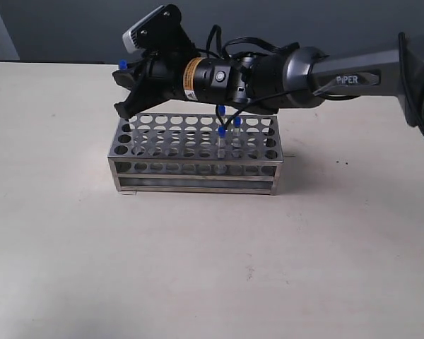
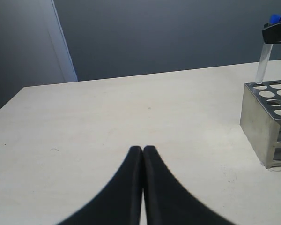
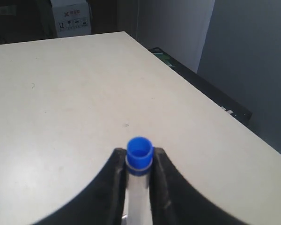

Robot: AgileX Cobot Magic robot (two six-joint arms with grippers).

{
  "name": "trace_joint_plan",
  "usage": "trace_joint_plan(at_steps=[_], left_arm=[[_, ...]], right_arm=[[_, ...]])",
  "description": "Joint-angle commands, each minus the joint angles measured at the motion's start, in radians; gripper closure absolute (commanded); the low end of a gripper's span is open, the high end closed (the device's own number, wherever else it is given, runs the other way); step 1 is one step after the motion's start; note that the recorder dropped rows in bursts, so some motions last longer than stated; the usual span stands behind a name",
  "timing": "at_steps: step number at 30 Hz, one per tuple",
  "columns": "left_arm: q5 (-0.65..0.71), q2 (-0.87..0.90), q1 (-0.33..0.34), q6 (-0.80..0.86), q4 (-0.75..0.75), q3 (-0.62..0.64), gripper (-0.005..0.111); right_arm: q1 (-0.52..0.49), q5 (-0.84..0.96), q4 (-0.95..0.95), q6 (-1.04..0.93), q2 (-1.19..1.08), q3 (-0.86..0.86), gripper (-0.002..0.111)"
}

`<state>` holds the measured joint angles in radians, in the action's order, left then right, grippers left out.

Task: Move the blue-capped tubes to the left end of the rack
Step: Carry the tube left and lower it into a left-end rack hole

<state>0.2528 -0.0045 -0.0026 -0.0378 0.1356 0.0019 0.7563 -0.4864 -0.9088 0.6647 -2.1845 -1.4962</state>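
The shiny metal rack (image 1: 194, 152) stands mid-table. My right gripper (image 1: 124, 88) reaches across to the rack's left end, shut on a blue-capped tube (image 1: 122, 63). In the right wrist view that tube's cap (image 3: 139, 151) sits pinched between the two black fingers. From the left wrist view the held tube (image 2: 263, 65) hangs upright, its lower end just above a far corner hole at the end of the rack (image 2: 264, 119). Three other blue-capped tubes (image 1: 222, 132) stand in holes right of the rack's middle. My left gripper (image 2: 143, 149) is shut and empty, low over bare table, well away from the rack.
The beige table (image 1: 212, 268) spreads wide around the rack. My right arm (image 1: 339, 74) stretches over the rack's back rows from the right. The table's far edge (image 3: 201, 89) drops off, with a dark wall behind.
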Motion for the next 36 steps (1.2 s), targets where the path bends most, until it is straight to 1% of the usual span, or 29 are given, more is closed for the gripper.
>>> trace_joint_plan(at_steps=[1, 21, 26, 29, 30, 32, 34, 36], left_arm=[[-0.014, 0.004, -0.007, -0.003, 0.0, -0.002, 0.106], [-0.014, 0.004, -0.007, -0.003, 0.0, -0.002, 0.106], [-0.014, 0.004, -0.007, -0.003, 0.0, -0.002, 0.106], [-0.014, 0.004, -0.007, -0.003, 0.0, -0.002, 0.106], [-0.014, 0.004, -0.007, -0.003, 0.0, -0.002, 0.106], [-0.014, 0.004, -0.007, -0.003, 0.0, -0.002, 0.106], [-0.014, 0.004, -0.007, -0.003, 0.0, -0.002, 0.106], [-0.014, 0.004, -0.007, -0.003, 0.0, -0.002, 0.106]], right_arm=[[0.001, 0.009, -0.002, 0.006, -0.007, -0.007, 0.109], [0.001, 0.038, -0.042, 0.075, -0.078, -0.007, 0.109], [0.001, 0.045, -0.097, 0.148, -0.078, -0.007, 0.109], [0.001, 0.045, -0.109, 0.158, -0.078, -0.007, 0.109], [0.001, 0.045, -0.111, 0.158, -0.078, -0.007, 0.108], [0.001, 0.045, -0.114, 0.158, -0.078, -0.007, 0.101], [0.001, 0.045, -0.117, 0.158, -0.078, -0.007, 0.09], [0.001, 0.045, -0.117, 0.158, -0.078, -0.007, 0.082]])
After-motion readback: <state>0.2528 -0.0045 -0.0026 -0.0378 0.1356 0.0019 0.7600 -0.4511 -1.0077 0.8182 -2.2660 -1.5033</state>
